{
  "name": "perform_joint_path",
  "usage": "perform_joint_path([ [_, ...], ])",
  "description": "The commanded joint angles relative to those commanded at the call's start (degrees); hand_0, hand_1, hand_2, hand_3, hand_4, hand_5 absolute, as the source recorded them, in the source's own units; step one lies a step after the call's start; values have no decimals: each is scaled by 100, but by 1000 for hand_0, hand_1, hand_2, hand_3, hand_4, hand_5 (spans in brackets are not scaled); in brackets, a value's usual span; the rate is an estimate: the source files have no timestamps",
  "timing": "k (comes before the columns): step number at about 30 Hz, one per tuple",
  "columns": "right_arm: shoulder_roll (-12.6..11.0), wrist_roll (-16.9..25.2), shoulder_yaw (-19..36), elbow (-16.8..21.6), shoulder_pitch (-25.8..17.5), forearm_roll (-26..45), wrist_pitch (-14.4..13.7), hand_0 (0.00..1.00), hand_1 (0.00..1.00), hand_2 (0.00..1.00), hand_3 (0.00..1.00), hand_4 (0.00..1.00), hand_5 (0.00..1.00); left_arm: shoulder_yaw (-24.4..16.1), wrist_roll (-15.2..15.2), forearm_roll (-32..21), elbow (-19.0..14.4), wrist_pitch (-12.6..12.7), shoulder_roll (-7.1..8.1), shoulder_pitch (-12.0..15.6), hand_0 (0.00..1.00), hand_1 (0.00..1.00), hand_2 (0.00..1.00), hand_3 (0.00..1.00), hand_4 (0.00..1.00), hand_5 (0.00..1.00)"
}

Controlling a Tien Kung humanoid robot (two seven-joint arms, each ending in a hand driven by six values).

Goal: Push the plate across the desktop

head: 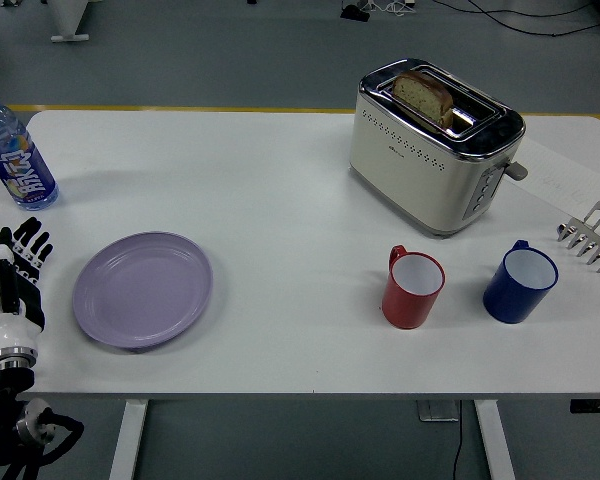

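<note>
A: At the far left we see our left hand (18, 280) above the left edge of the desk (280, 190). Its black fingers (30, 243) are straight and a little spread, pointing away from us, and they hold nothing.

B: Yes. Behind the hand, near the far left corner, we see a water bottle (15, 150) with a blue cap, standing upright.

A: The plate (143, 289) is just beside the hand, on its right, but we see a small gap, so they do not touch. It is a lilac plate, lying flat in the near left part of the desk.

B: In the middle the desk is bare. Then, right of centre and near the front, we see a red mug (413, 288), upright, with a white inside.

A: Behind it, toward the far side, stands a cream and chrome toaster (435, 145). One slice of bread (425, 97) sticks out from a slot.

B: Near the red mug, on its right, is a blue mug (520, 284), also upright and apart from it.

A: At the right edge a metal rack (592, 236) is partly cut off. Our right hand does not show.
</note>
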Motion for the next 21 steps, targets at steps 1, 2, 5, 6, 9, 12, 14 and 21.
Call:
perform_joint_path([
  [1,-1,-1,1,0,1,-4,3,559,547,675,592,281,298,20,-10,-22,7,-2,-2,7,850,855,863,751,528,998],
  [2,-1,-1,2,0,1,-6,4,559,547,675,592,281,298,30,-14,-33,11,-3,-3,11,850,855,863,751,528,998],
  [5,-1,-4,8,1,2,-16,7,559,546,675,592,282,298,79,-31,-63,24,-9,-6,30,844,853,862,749,522,998],
  [6,-2,-3,7,1,1,-17,9,559,546,675,592,282,298,118,-45,-86,27,-10,-10,44,844,853,862,749,522,998],
  [9,-4,1,16,0,2,-34,16,559,546,675,592,282,298,184,-80,-134,34,1,-27,65,844,853,862,749,522,998],
  [12,-10,15,36,-5,7,-68,38,559,546,675,592,281,299,298,-139,-210,34,16,-45,91,839,849,856,735,505,998],
  [14,-9,19,44,-6,11,-78,39,559,546,675,592,281,299,371,-176,-270,24,32,-55,101,839,849,856,735,505,998],
  [21,-9,20,38,-6,17,-77,42,559,546,675,592,281,297,625,-282,-461,-20,111,-68,98,837,848,856,724,481,998],
])
